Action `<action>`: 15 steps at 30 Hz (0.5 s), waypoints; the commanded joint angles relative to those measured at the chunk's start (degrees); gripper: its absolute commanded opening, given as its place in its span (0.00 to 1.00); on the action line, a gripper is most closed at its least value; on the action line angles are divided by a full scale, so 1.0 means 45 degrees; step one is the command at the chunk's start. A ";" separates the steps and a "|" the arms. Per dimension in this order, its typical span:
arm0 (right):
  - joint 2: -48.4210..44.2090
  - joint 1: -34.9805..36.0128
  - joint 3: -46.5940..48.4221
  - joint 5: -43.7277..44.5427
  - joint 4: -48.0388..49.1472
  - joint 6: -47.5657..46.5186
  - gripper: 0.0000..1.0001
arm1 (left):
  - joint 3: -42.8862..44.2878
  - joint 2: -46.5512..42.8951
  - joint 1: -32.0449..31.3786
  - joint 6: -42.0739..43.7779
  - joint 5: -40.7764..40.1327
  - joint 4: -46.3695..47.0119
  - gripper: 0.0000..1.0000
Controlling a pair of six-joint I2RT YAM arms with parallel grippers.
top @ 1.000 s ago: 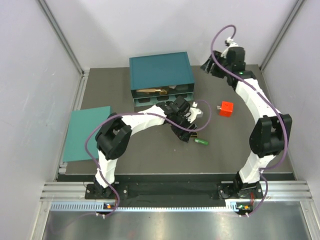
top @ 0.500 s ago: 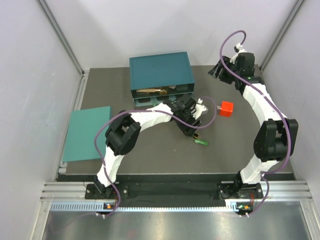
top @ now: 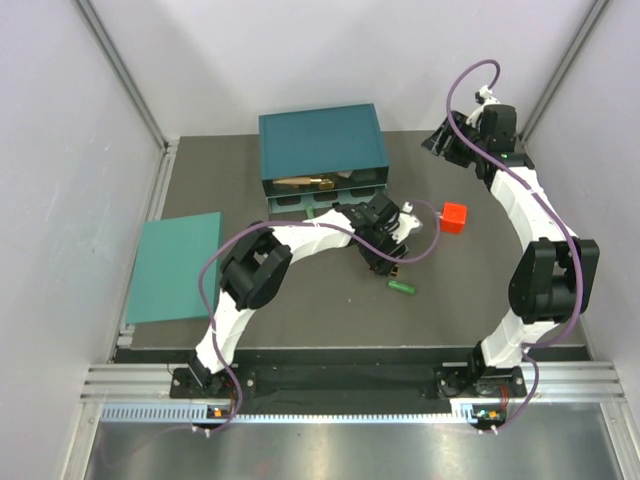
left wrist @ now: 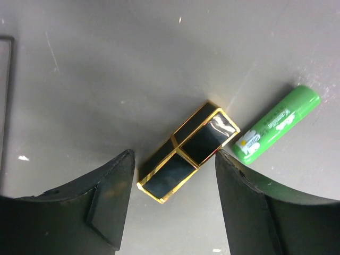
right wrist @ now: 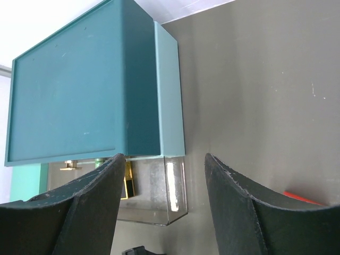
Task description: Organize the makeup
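Observation:
A black-and-gold flat case lies diagonally on the grey table, its lower end between the open fingers of my left gripper. Neither finger grips it. A green stick lies just beyond the case's upper corner, and shows in the top view as a green stick in front of the left gripper. My right gripper hangs open and empty at the back right, looking at the teal organizer box. Its clear drawer holds another black-and-gold case.
The teal organizer box stands at the back centre with makeup in its front compartments. A small red cube sits right of the left gripper. A flat teal panel lies at the left edge. Grey walls close in both sides.
My left gripper has shifted a little to the right over the black-and-gold case. The right arm has swung further right and a little forward. The green stick has not moved.

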 commanded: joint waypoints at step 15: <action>-0.0557 -0.0171 0.0005 -0.0394 0.0679 0.0077 0.62 | 0.0612 0.0654 -0.0676 -0.0129 -0.1025 -0.0426 0.44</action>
